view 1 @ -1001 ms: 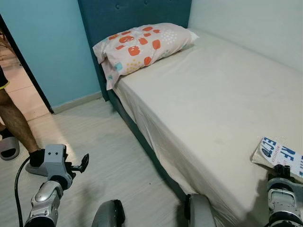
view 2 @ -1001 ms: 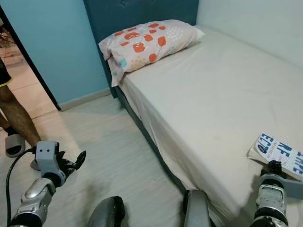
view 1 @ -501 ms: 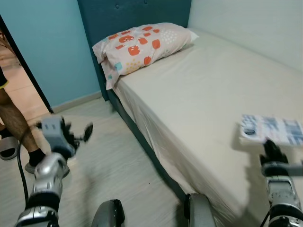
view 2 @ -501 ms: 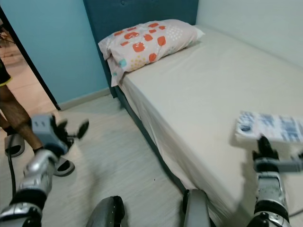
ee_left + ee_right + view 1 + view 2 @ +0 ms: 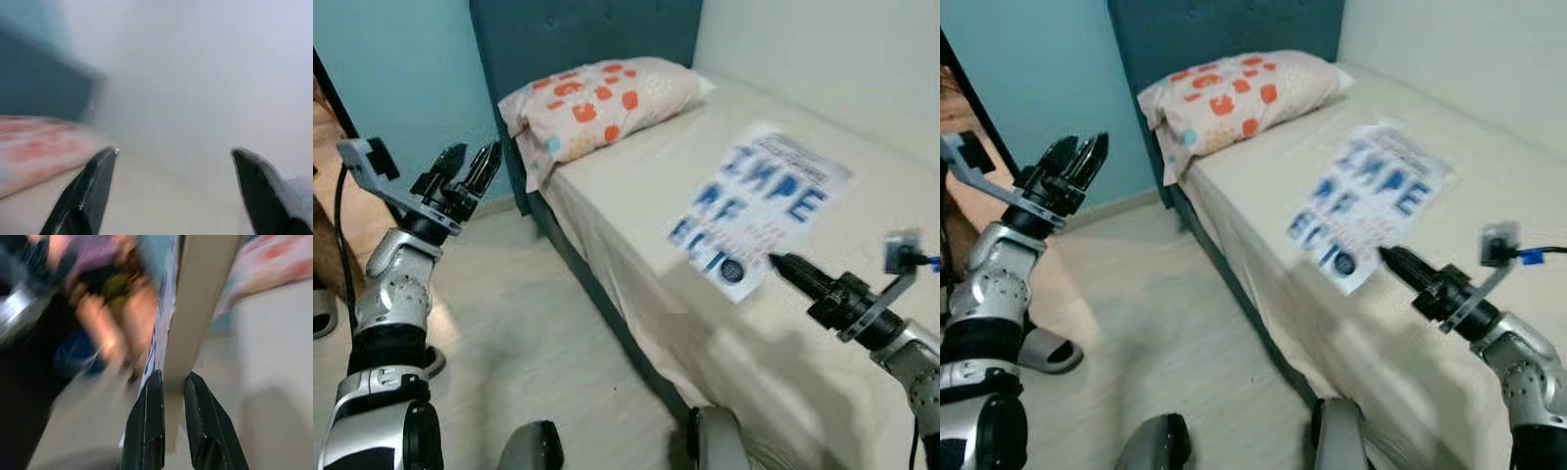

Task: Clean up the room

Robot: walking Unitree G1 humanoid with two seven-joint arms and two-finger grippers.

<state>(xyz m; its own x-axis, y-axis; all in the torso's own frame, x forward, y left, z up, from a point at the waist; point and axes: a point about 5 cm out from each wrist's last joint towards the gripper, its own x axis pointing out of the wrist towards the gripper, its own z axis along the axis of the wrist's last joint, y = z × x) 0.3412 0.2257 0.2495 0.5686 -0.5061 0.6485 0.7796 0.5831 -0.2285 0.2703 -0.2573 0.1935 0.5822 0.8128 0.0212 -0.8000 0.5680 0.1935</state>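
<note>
A flat, rectangular book (image 5: 759, 213), white with large blue block lettering on its cover, is seen blurred at the centre right of the left eye view, raised above the smooth cream sheet of the bed (image 5: 862, 166). Its lower corner is pinched by the right tool (image 5: 775, 262), whose two long black fingers are pressed together on it. In the right wrist view the book (image 5: 193, 308) appears edge-on as a pale, thick slab rising from between the black fingertips (image 5: 152, 396), which are closed against both of its faces.

The left tool (image 5: 470, 166) is held up at the upper left of the left eye view, above the pale plank floor (image 5: 558, 352) and beside the dark teal padded headboard (image 5: 578, 34). Its fingers are spread apart and nothing is held or touched; in the left wrist view the two black fingertips (image 5: 100, 176) stand wide apart against a blurred white wall.

A soft pillow (image 5: 597, 103), cream with orange-red patches and small teal marks, lies at the head of the bed in the upper centre. A light blue wall (image 5: 401, 69) fills the upper left. A grey slipper (image 5: 1043, 350) lies on the floor at the lower left of the right eye view. A person is seen as a blur in the right wrist view.
</note>
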